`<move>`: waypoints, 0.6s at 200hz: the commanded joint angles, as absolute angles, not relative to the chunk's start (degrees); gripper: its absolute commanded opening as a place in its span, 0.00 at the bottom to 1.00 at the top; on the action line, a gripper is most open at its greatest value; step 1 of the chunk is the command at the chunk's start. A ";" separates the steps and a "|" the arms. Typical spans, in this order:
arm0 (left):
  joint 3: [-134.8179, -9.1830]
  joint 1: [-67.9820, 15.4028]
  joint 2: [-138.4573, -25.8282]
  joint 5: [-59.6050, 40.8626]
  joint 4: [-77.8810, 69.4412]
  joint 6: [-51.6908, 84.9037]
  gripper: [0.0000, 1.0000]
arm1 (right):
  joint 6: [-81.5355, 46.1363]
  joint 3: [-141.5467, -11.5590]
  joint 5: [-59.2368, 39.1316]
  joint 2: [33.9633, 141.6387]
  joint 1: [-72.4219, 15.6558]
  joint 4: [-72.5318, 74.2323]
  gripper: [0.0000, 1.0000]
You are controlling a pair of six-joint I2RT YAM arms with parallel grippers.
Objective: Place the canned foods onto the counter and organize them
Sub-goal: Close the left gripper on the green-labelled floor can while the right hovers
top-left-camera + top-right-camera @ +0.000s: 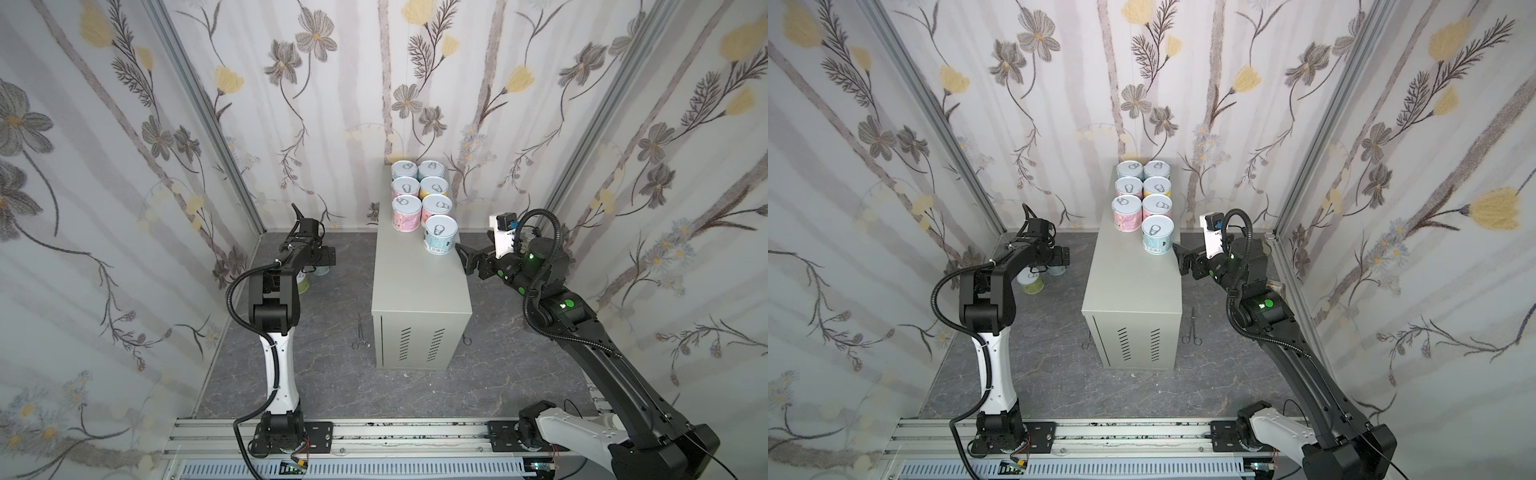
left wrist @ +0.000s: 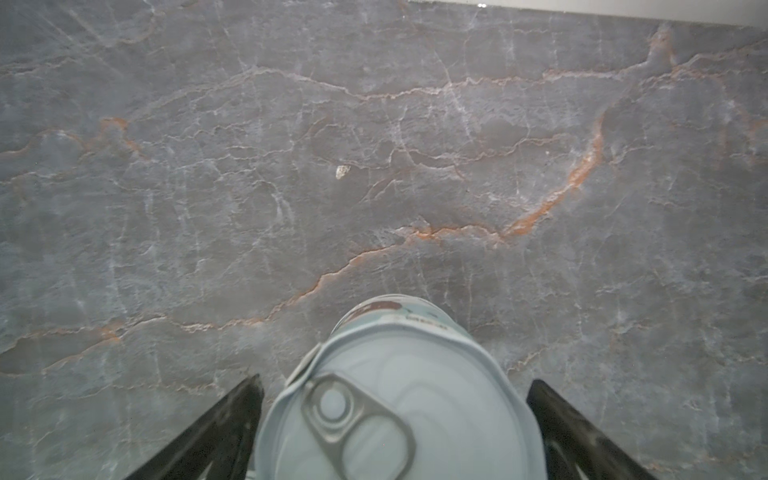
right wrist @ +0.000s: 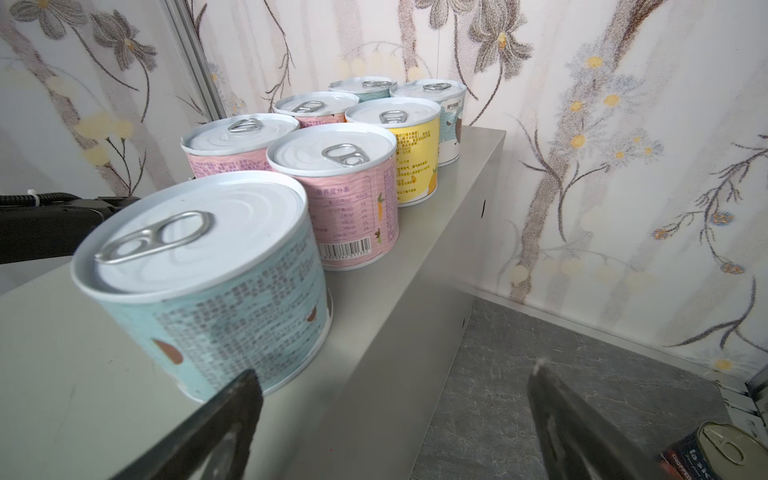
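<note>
Seven cans [image 1: 405, 187] stood upright in two rows at the far end of the tall grey tabletop [image 1: 415, 286], the nearest a blue can [image 1: 440, 234] at its right edge. The right tool [image 1: 464, 259] hung just beside that can, jaws apart and empty. The left tool [image 2: 392, 384], jaws apart, straddled a pale-blue can [image 2: 399, 415] standing on the dark marbled surface [image 2: 374, 166] below.

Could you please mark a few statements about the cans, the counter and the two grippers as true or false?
1. Seven cans stand on the counter. True.
2. The right gripper is shut on the front blue can. False: it is open, not closed on that can.
3. The left gripper is open around a pale blue can on the floor. True.
4. Every can on the counter is pink. False: some are blue, and there is a yellow can.
</note>
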State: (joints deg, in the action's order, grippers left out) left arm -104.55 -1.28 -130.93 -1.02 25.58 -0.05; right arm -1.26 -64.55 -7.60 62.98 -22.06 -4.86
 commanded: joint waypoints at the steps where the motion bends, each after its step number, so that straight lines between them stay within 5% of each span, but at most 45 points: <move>1: -105.81 -1.15 -132.30 -2.04 24.70 -0.09 0.95 | -1.68 -64.95 -8.96 63.36 -21.99 -1.38 1.00; 120: -102.56 -1.15 -130.47 -2.33 25.01 0.70 0.65 | -2.03 -66.18 -9.70 65.41 -21.62 -0.79 1.00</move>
State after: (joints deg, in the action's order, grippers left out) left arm -104.66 -1.23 -132.42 -1.39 23.77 0.19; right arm -2.09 -65.71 -8.67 65.54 -21.71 -3.75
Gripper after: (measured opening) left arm 0.706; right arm 0.997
